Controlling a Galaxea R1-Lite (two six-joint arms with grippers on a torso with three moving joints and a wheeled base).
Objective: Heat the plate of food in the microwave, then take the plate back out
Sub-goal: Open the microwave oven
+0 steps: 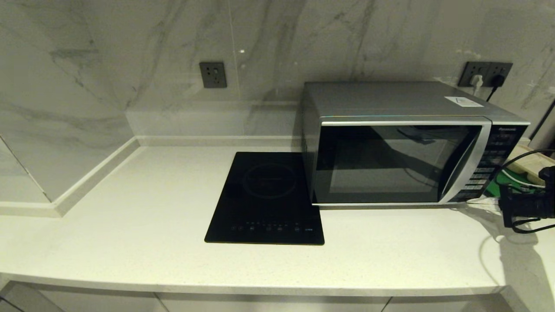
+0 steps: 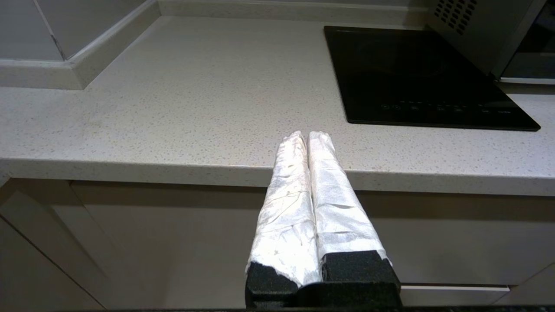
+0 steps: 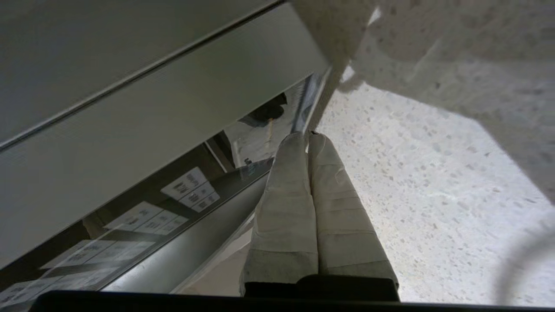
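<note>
The silver microwave (image 1: 403,147) stands at the back right of the counter with its dark glass door closed. No plate of food shows in any view, and the dark glass reveals nothing inside. My right gripper (image 3: 308,136) is shut on nothing, its taped fingertips low over the counter beside the microwave's bottom front corner, next to the handle strip (image 3: 195,251) and button panel (image 3: 186,190). Its black wrist (image 1: 524,207) shows at the head view's right edge. My left gripper (image 2: 308,135) is shut and empty, parked in front of the counter's front edge, out of the head view.
A flat black induction hob (image 1: 266,199) lies left of the microwave. A green tray (image 1: 494,188) and cables (image 1: 520,158) sit right of the microwave. Wall sockets (image 1: 212,74) are on the marble backsplash. A raised ledge (image 1: 95,173) borders the counter's left side.
</note>
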